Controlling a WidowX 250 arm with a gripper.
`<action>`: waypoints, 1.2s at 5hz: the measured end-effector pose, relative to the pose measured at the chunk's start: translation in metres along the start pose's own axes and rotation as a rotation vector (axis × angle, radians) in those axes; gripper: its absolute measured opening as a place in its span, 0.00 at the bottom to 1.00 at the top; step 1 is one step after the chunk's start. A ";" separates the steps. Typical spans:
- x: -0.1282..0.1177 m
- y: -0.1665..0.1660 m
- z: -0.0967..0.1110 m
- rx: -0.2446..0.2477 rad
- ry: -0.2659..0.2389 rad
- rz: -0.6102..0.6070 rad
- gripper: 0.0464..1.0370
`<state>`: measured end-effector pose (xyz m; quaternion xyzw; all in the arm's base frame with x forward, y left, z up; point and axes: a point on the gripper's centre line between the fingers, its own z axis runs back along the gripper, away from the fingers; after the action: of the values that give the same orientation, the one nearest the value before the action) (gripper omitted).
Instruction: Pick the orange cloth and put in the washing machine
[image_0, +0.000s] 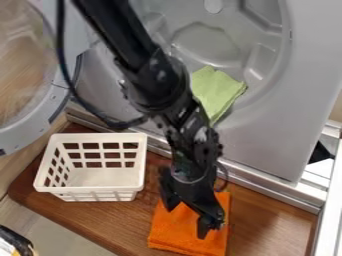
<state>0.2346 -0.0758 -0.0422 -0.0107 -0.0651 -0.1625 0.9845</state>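
Grey washing machine (270, 142) w/ round clear-windowed door (25, 131) wide open sits behind a brown wooden board (110, 217), which carries a white plastic lattice basket (97, 192) &, beside it, a folded bright-orange cloth (175, 233), w/ a light-green cloth (216, 91) at the drum opening. Black two-finger claw (187, 223) hangs over the orange cloth, fingers spread, nothing gripped AFAICT. For a good grab, ctr it on the folds, press both tips into the fabric, pinch several layers, then lift straight & clear the sill b4 heading for the drum.
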 end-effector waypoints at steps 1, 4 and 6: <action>0.002 0.003 -0.017 -0.011 0.007 0.016 0.96; 0.017 0.004 -0.038 -0.017 -0.047 0.010 0.65; 0.014 -0.001 -0.037 0.032 -0.026 0.015 0.16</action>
<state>0.2521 -0.0832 -0.0766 0.0023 -0.0805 -0.1539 0.9848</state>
